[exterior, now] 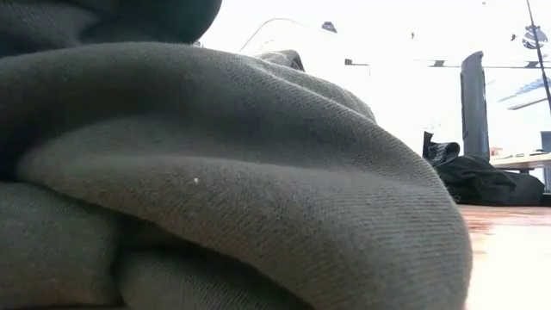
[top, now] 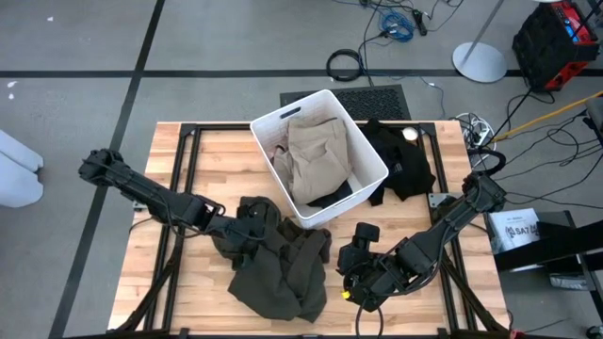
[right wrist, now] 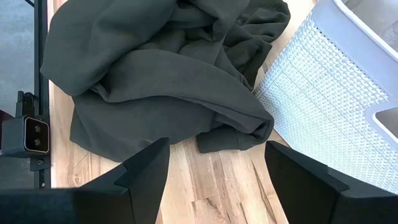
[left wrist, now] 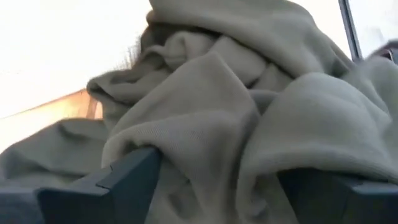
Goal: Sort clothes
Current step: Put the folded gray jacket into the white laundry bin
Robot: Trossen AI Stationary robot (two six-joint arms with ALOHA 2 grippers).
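Olive garment (top: 283,268): low view fills w/ it; high shows bin (top: 363,141).

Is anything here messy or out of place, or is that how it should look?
Two things stand out. The white bin sits askew on the table, turned at an angle to its edges. A black garment lies outside the bin at the far right, apparently drooping over the table edge. The olive garment is a crumpled heap.

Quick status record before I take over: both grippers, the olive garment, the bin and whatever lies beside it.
left gripper: open, fingers astride folds of the dark olive garment
right gripper: open, empty, above bare wood beside the garment
white bin: holds khaki clothes, black fabric beneath
black garment: on the table beside the bin
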